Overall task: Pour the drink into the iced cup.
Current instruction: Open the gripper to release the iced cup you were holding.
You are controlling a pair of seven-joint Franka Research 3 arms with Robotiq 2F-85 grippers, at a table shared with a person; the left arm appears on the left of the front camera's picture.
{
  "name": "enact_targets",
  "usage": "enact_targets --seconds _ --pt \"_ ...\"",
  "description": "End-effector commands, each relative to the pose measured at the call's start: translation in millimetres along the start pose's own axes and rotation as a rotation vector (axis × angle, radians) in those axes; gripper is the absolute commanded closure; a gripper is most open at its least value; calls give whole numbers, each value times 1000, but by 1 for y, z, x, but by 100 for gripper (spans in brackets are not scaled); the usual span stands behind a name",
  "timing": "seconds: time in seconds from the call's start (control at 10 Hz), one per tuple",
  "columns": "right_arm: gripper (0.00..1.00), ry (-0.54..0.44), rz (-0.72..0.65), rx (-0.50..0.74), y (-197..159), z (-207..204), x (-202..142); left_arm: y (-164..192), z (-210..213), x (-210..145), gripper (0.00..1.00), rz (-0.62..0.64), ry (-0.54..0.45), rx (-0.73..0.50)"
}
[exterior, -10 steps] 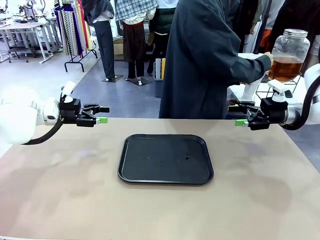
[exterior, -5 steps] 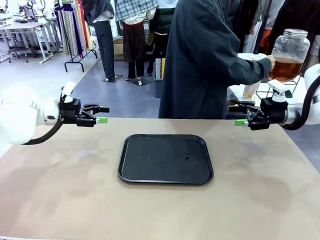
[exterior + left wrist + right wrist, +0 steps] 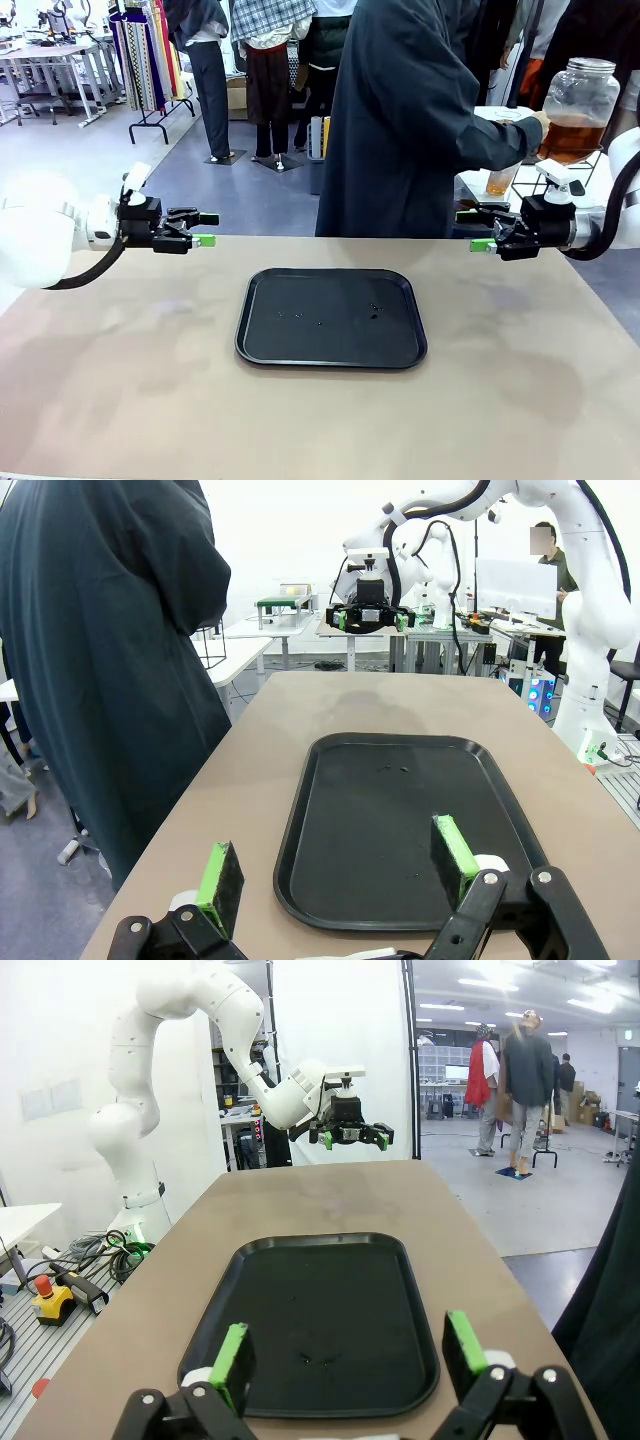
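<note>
While both tools [image 3: 208, 230] [image 3: 470, 231] gape wide, unladen, jar [image 3: 581, 108] shows no legible label

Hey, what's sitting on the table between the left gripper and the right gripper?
The black tray lies on the table between the left gripper and the right gripper, both open and empty. The front view and both wrist views show it.

From my front camera I look across the tray [image 3: 331, 318] toward the person; both wrist cameras face it from opposite ends, seemingly close.
</note>
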State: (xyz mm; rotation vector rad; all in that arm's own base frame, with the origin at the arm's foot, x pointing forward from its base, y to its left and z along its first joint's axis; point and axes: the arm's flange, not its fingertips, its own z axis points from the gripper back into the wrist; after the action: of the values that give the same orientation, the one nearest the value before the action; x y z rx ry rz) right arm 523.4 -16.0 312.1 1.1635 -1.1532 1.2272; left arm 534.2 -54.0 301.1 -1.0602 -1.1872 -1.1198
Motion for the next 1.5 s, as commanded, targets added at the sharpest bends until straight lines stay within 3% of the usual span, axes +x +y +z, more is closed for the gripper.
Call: enact_targets --seconds 0.0,1.4 --pt "0 5 1 8 -1 -1 3 1 0 2 0 -4 -1 2" --pt "0 5 1 8 -1 -1 3 1 0 2 0 -4 -1 2"
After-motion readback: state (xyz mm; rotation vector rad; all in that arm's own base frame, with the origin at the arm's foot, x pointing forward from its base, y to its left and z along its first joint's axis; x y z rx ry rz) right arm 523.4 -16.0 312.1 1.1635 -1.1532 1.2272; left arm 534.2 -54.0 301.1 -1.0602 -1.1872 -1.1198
